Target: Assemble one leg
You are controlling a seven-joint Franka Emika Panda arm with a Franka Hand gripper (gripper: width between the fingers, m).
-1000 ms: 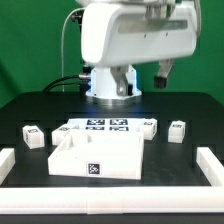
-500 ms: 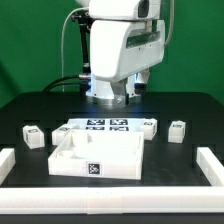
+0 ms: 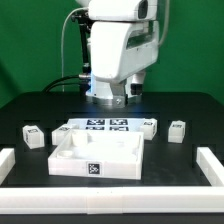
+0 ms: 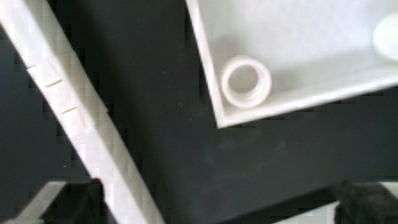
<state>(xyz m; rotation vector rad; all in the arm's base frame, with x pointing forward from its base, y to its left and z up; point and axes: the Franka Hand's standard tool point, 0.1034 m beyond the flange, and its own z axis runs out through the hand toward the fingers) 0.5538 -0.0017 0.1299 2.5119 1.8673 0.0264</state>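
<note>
Four legs, small white blocks with marker tags, stand on the black table: one at the exterior view's left (image 3: 33, 136), one at its right (image 3: 177, 130), one just behind the large white panel's left side, and one by the marker board's right end (image 3: 149, 126). None shows in the wrist view. My gripper (image 4: 214, 206) is open and empty, its two dark fingertips (image 4: 63, 204) wide apart over bare black table. It hangs near a corner of the large white panel (image 4: 329, 45) with a round socket (image 4: 244, 82). In the exterior view the gripper shows below the arm's white body (image 3: 122, 45).
The large white panel (image 3: 97, 155) lies in front of the marker board (image 3: 104, 126). White border rails run along the left (image 3: 6, 164), right (image 3: 211, 166) and front. One rail crosses the wrist view (image 4: 75, 105).
The arm's upper body swung from the exterior view's right toward the centre between one second and half a second ago. Since then it has barely moved. The parts on the table have not moved.
</note>
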